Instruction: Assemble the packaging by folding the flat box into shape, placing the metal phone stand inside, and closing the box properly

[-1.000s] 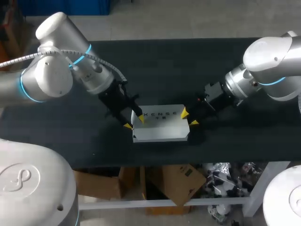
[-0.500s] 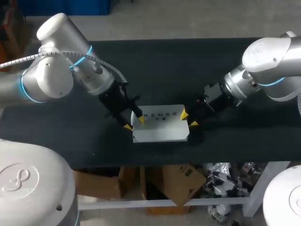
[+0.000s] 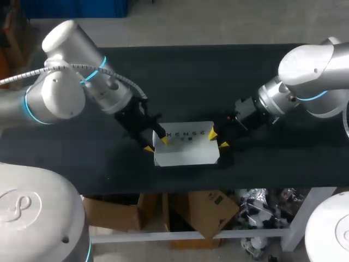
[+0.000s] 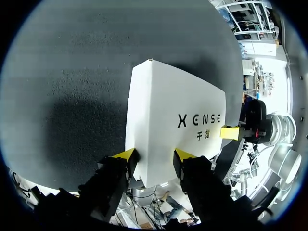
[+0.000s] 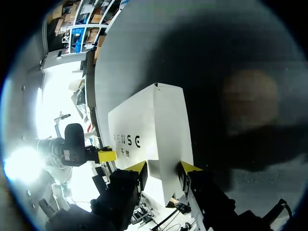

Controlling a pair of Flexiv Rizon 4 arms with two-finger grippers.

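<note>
The white box stands folded into shape with its printed lid up, near the front middle of the black table. My left gripper is at its left end, fingers set on either side of that end and shut on it. In the left wrist view the box runs away from the gripper. My right gripper grips the right end the same way. The right wrist view shows the box wedged between that gripper's tips. No metal phone stand is visible.
Dark bare tabletop surrounds the box on all sides. The table's front edge runs close below the box. Each wrist view shows a yellow tip of the other gripper at the box's far end.
Both grippers stay closed on the box ends. The left arm has shifted slightly and the box has barely moved.
</note>
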